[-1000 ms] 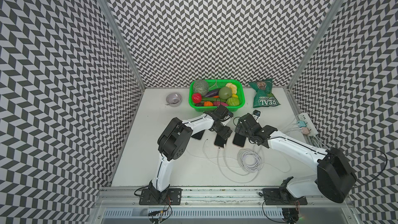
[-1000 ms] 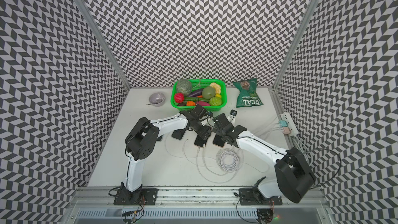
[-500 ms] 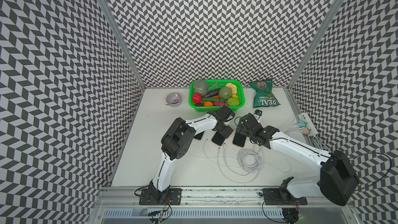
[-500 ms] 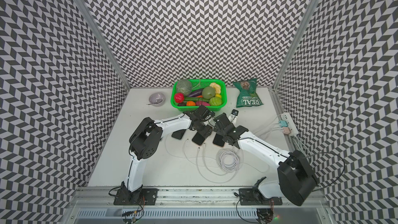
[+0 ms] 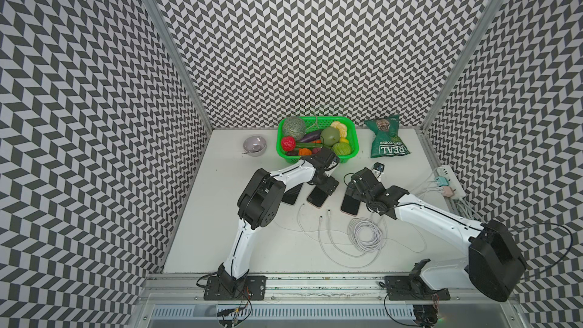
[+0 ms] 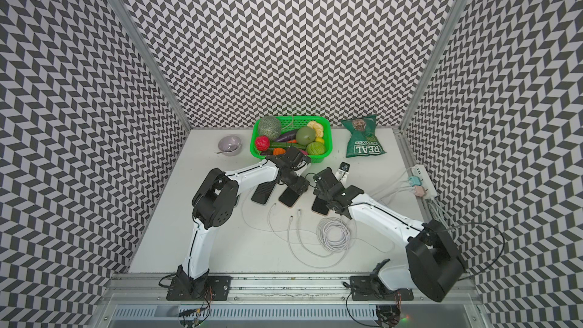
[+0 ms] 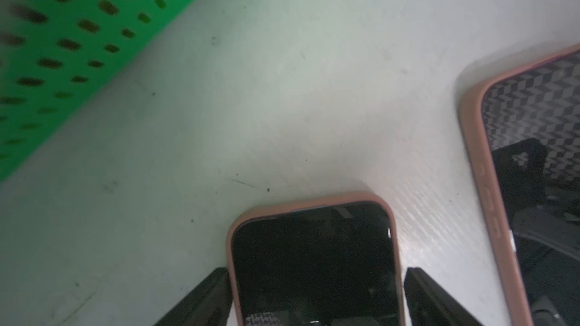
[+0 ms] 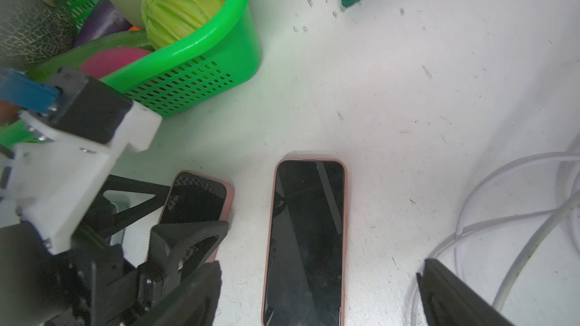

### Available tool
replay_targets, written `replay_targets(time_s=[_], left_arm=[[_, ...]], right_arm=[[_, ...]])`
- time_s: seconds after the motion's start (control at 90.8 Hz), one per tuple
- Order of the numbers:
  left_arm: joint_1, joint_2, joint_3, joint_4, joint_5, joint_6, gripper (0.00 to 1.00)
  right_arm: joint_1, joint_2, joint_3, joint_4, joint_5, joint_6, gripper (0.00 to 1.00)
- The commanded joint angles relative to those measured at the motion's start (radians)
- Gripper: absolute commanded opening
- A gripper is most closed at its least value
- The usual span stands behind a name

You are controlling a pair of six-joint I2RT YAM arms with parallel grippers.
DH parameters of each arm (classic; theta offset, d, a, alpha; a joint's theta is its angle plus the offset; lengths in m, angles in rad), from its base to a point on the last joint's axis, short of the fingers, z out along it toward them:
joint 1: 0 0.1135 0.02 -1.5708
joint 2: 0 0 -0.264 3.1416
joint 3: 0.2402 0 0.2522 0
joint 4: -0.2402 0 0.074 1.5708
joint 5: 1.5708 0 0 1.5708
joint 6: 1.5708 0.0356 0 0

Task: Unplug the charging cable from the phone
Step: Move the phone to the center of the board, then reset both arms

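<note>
Closely flanking the middle phone (image 7: pixel 314 246), the left gripper (image 7: pixel 314 274) had its black wedge-shaped fingers (image 7: pixel 204 296) spread to either side of the case. One finger lay against the edge and the other stood a sliver clear, so the hold looked loose rather than clamped. The right gripper (image 8: pixel 318 269) hung with its jaws at full spread over the right phone (image 8: pixel 306 239), touching neither side.

Both phones' near ends were cut off in the wrist views, and in both top views their far ends lay hidden under the grippers. A third, darker phone (image 5: pixel 291 195) sat partly behind the left arm's elbow.

Each nearer phone wore a matte pink case with rounded corners. Their glossy black screens mirrored the chevron wall.

The thin white charging cables (image 5: pixel 320 218) lay on the scuffed white table (image 7: pixel 282 89). Their bare plugs were just short of the phones and apart from them. Which plug had belonged to which phone could not be told. One cable was wound into a loose coil (image 5: pixel 366 235). A perforated green plastic basket (image 7: pixel 62 42) showed only as a blur.
</note>
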Motion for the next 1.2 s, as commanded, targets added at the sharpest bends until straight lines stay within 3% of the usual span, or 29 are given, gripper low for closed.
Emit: replay_targets(time_s=[0.0,0.231,0.452,0.639,0.716,0.859,0.881,0.925,0.991,1.146,1.19], left_arm=[[-0.005,-0.025,0.018,-0.028,0.079,0.002,0.99],[0.021,-0.193,-0.044,0.034,0.142,0.024,1.0],[0.119,-0.422,-0.141,0.134,0.225,0.026,1.0],[0.267,-0.668,-0.313,0.296,0.195,-0.029,1.0],[0.333,-0.771,-0.412,0.378,0.133,-0.051,1.0],[0.416,-0.925,-0.593,0.496,-0.011,-0.029,1.0],[0.424,-0.94,-0.619,0.51,-0.026,-0.018,1.0],[0.446,-0.968,-0.66,0.529,-0.061,-0.007,1.0],[0.493,-0.998,-0.705,0.538,-0.046,0.006,1.0],[0.711,-1.061,-0.866,0.675,0.08,-0.027,1.0],[0.75,-1.067,-0.915,0.725,0.07,-0.031,1.0]], right_arm=[[-0.001,-0.038,-0.005,0.009,0.036,-0.005,1.0],[-0.011,-0.094,0.009,0.019,0.061,-0.09,1.0],[-0.016,-0.216,-0.079,0.158,0.151,-0.206,1.0],[-0.018,-0.354,-0.25,0.398,0.292,-0.338,1.0],[-0.022,-0.401,-0.325,0.511,0.351,-0.416,1.0],[-0.048,-0.438,-0.426,0.697,0.366,-0.416,1.0],[-0.056,-0.436,-0.437,0.711,0.436,-0.532,1.0],[-0.078,-0.428,-0.455,0.735,0.477,-0.565,1.0],[-0.116,-0.408,-0.477,0.758,0.48,-0.58,1.0],[-0.188,-0.355,-0.527,0.833,0.468,-0.591,1.0],[-0.198,-0.349,-0.543,0.891,0.447,-0.65,1.0]])
